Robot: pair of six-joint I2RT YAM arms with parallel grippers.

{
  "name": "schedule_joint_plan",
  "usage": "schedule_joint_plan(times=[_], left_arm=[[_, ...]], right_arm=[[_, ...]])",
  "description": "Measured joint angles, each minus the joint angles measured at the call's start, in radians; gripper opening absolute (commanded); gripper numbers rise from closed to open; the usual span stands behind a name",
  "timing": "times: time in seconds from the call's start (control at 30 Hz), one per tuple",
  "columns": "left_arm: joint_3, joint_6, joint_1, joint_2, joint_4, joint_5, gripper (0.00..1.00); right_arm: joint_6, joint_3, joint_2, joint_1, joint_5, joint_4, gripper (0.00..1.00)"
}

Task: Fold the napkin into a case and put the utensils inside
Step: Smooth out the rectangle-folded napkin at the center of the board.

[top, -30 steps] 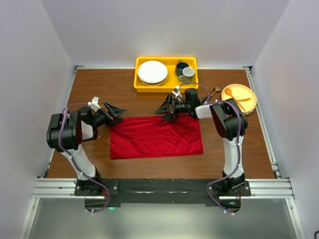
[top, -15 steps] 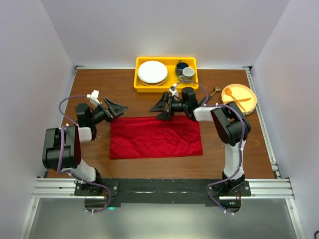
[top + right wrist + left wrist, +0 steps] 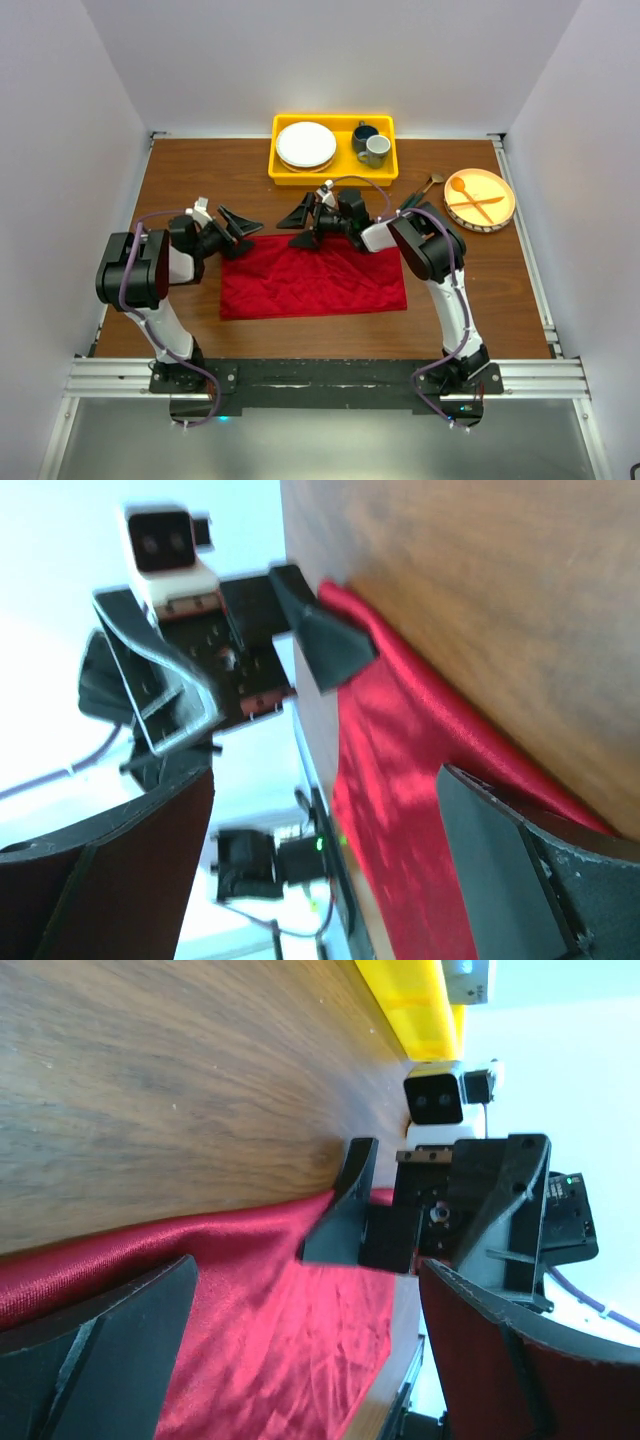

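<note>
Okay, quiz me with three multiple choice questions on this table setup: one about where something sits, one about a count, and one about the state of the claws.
1. Where is the yellow tray relative to the red napkin?
A) beyond its far edge
B) to its left
C) on top of it

2. How many mugs stand in the tray?
A) one
B) two
C) four

3. How do the left claw and the right claw stand?
A) both shut on the napkin
B) left open, right shut
C) both open

Answers:
1 A: the tray lies past the napkin, farther from the arms.
2 B: a dark mug and a grey one stand beside the white plates.
3 C: both are spread wide in the wrist views, gripping nothing.
</note>
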Motion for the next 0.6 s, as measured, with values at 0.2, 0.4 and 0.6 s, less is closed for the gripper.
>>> schedule_joint_plan(times=[0.2, 0.4, 0.6], left_arm=[[0.028, 0.019, 0.024, 0.009, -0.039, -0.013, 1.00], [0.050, 0.041, 0.047, 0.014, -0.072, -0.007, 1.00], [0.060, 0.057, 0.048, 0.019, -0.081, -0.002, 1.00]], right_arm=[[0.037, -0.026, 0.001, -0.018, 0.040, 0.056, 0.98], [0.036, -0.089, -0.038, -0.092, 0.029, 0.056, 0.98], [-0.017, -0.118, -0.075, -0.213, -0.009, -0.014, 0.98]])
